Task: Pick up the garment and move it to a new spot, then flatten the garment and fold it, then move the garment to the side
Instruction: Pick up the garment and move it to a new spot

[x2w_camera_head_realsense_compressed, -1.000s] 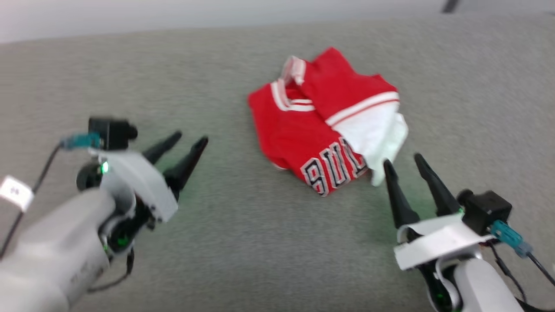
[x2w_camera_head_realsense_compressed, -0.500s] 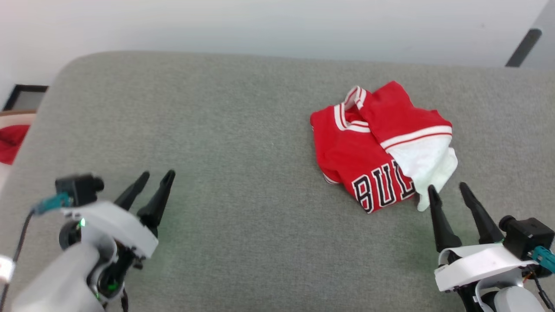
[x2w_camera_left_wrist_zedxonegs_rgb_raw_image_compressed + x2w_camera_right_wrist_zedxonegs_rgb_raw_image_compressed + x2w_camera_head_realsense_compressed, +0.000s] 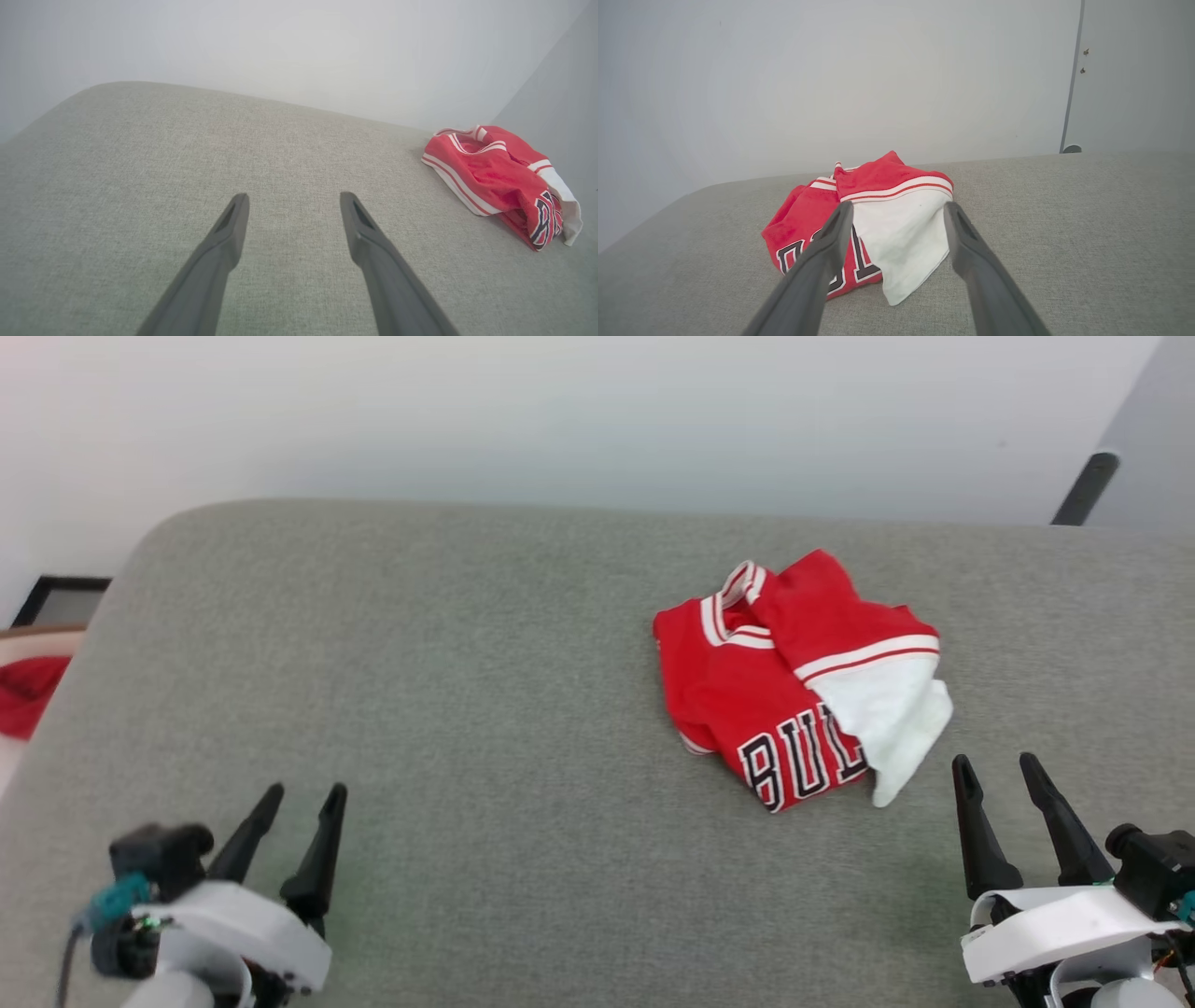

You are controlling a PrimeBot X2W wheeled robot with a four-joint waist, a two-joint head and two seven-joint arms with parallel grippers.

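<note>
The garment (image 3: 794, 681) is a red jersey with a white sleeve and black lettering, bunched in a heap right of centre on the grey cushioned surface (image 3: 467, 663). It also lies at the right edge of the left wrist view as the garment (image 3: 495, 177), and just beyond my right fingers as the garment (image 3: 882, 219). My right gripper (image 3: 997, 773) is open, a short way to the near right of the white sleeve and apart from it. Far to the left, my left gripper (image 3: 304, 795) is open over bare fabric with nothing between its fingers.
The surface's rounded far-left corner (image 3: 168, 532) meets a pale wall (image 3: 560, 420). A red cloth (image 3: 23, 695) lies off the surface at the left edge. A dark bar (image 3: 1083, 490) leans at the far right.
The head camera has tilted up and shifted, so more of the wall now shows. Both grippers sit lower in the picture and farther from the garment, which lies as before.
</note>
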